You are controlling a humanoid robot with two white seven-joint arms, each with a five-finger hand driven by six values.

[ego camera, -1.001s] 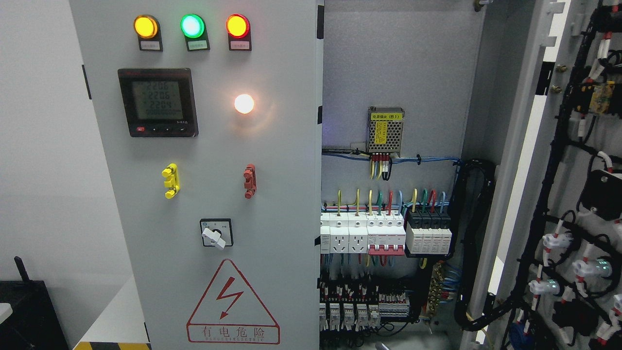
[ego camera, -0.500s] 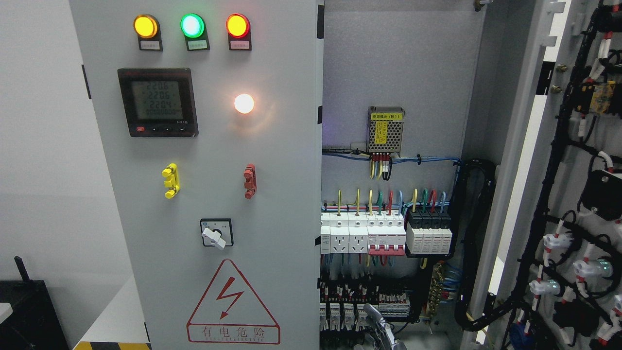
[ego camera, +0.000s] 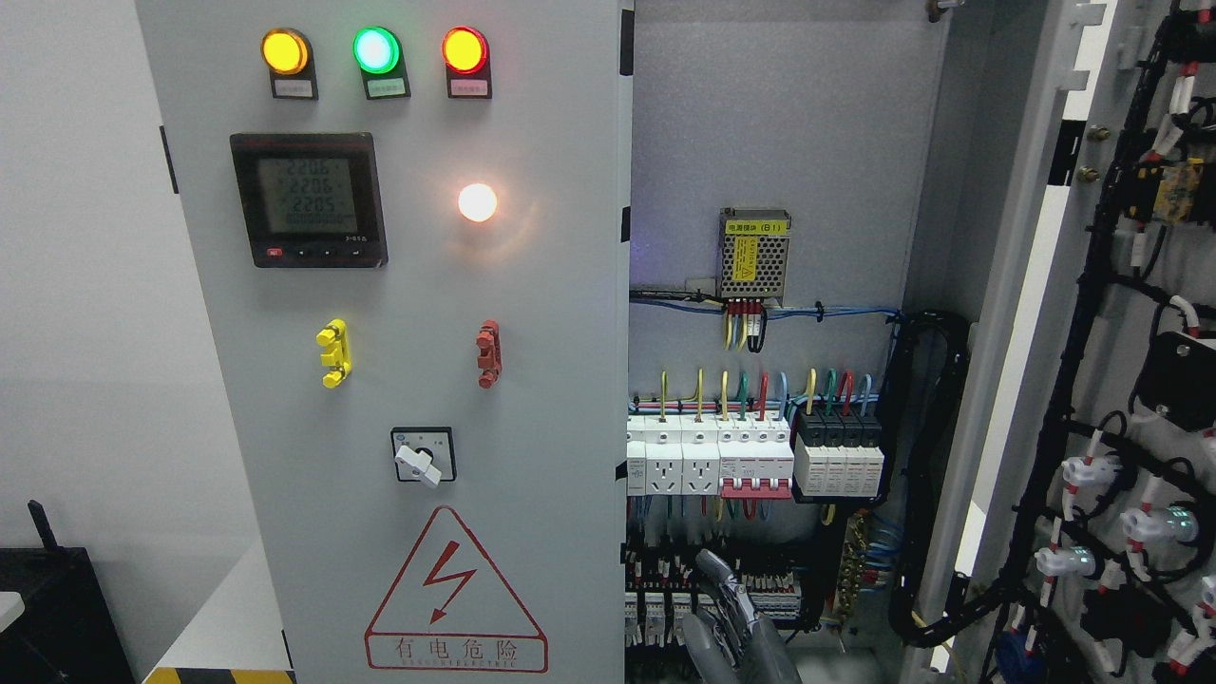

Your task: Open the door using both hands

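Behind the closed left door (ego camera: 408, 380), your cabinet's right door (ego camera: 1121, 380) already hangs open, and a hand (ego camera: 727, 632) has just risen below the breakers (ego camera: 708, 461), fingers loosely extended, gripping nothing.

Single head view, close, facing cabinet (ego camera: 399, 285) front.

**Wiring and gear around the power supply**

A mesh-cased power supply (ego camera: 753, 254) sits on the grey back panel (ego camera: 779, 123). Below it, a row of white breakers (ego camera: 709, 461) runs beside black modules (ego camera: 838, 456). Right of it hangs a thick black cable bundle (ego camera: 936, 475). Far to its lower left stands a black box (ego camera: 57, 608).
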